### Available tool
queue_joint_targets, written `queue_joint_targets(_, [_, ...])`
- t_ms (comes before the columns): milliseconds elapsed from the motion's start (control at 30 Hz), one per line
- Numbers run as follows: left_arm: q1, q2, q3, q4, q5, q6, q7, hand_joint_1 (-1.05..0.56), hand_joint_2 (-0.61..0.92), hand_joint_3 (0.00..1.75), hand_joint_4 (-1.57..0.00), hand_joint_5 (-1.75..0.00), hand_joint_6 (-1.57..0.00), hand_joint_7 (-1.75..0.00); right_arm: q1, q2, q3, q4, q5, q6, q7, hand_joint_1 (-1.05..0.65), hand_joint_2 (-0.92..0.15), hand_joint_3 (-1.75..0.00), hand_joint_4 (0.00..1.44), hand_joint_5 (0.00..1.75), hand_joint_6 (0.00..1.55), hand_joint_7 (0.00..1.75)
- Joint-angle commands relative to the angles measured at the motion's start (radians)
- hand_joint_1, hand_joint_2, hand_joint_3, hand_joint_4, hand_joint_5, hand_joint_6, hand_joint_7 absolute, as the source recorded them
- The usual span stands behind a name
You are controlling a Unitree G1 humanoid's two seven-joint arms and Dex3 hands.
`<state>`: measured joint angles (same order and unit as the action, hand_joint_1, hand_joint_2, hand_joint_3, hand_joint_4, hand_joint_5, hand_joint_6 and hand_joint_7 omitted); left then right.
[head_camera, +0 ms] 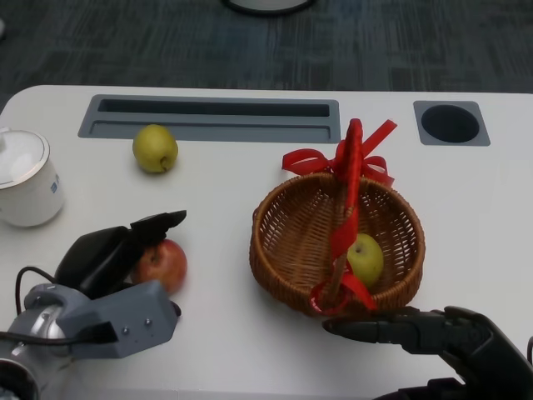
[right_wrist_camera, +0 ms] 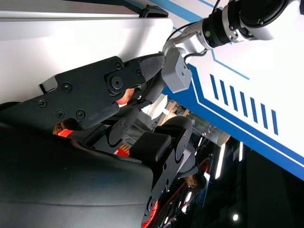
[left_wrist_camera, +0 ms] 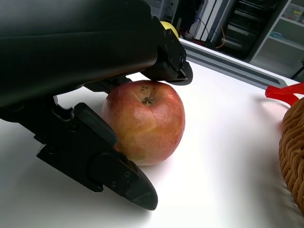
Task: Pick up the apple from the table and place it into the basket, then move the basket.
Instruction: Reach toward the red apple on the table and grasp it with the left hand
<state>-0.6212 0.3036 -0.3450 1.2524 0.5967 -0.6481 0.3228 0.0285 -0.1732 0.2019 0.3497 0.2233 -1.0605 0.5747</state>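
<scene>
**Left hand closes around the red apple beside the basket**

Where the white table [head_camera: 233, 333] meets a grey carpeted floor, a grey recessed tray slot [head_camera: 208, 117] and a round dark port [head_camera: 450, 123] run along its far edge. A white lidded mug [head_camera: 25, 179] and a yellow-green apple [head_camera: 155, 148] sit at the far left. The round brown wicker basket [head_camera: 287, 237], with a red-ribboned handle, holds a second green apple [head_camera: 365, 259].

The left hand [head_camera: 112, 254] reaches forward over the round red apple [head_camera: 165, 265], which rests on the table left of the basket. Its fingers [left_wrist_camera: 114, 171] bracket the fruit above and below, touching it.

The right hand [head_camera: 433, 332] lies low just before the basket's near rim, fingers extended, holding nothing.
</scene>
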Motion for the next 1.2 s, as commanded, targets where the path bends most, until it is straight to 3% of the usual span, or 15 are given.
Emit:
queue_joint_targets(33, [-0.011,0.012,-0.025,0.033,0.021,0.074,0.006,-0.63,0.66,0.00,-0.53,0.00,-0.47,0.00,0.014,-0.014,-0.012,-0.009,0.010,-0.011,-0.003,-0.33,-0.78,0.00,0.81,0.00,0.76,0.00])
queue_joint_targets(267, [-0.024,0.004,-0.052,0.055,0.028,0.133,0.022,-0.61,0.64,0.00,-0.50,0.00,-0.46,0.00,0.029,-0.016,-0.012,-0.033,0.005,0.005,-0.008,-0.34,-0.78,0.00,0.83,0.01,0.76,0.00])
queue_joint_targets(567, [-0.005,0.032,-0.093,0.015,0.056,0.069,0.141,-0.69,0.64,0.00,-0.48,0.00,-0.46,0.00,0.051,-0.027,-0.008,-0.071,-0.007,0.039,-0.009,-0.34,-0.79,0.00,0.82,0.00,0.75,0.00])
queue_joint_targets(800, [0.028,0.073,-0.116,-0.042,0.082,0.038,0.227,-0.81,0.67,0.01,-0.28,0.00,-0.29,0.00,0.042,-0.026,-0.005,-0.059,-0.001,0.045,-0.001,-0.33,-0.78,0.00,0.83,0.00,0.76,0.00])
queue_joint_targets(967, [0.038,0.102,-0.128,-0.082,0.104,0.051,0.253,-0.86,0.70,0.01,-0.23,0.00,-0.23,0.00,0.033,-0.024,-0.004,-0.046,0.003,0.041,0.006,-0.33,-0.79,0.00,0.83,0.00,0.76,0.00])
queue_joint_targets(1200, [0.007,0.067,-0.120,-0.032,0.093,0.110,0.226,-0.84,0.69,0.00,-0.26,-0.01,-0.25,-0.01,0.027,-0.024,-0.009,-0.036,0.003,0.034,0.009,-0.35,-0.80,0.00,0.83,0.00,0.76,0.00])
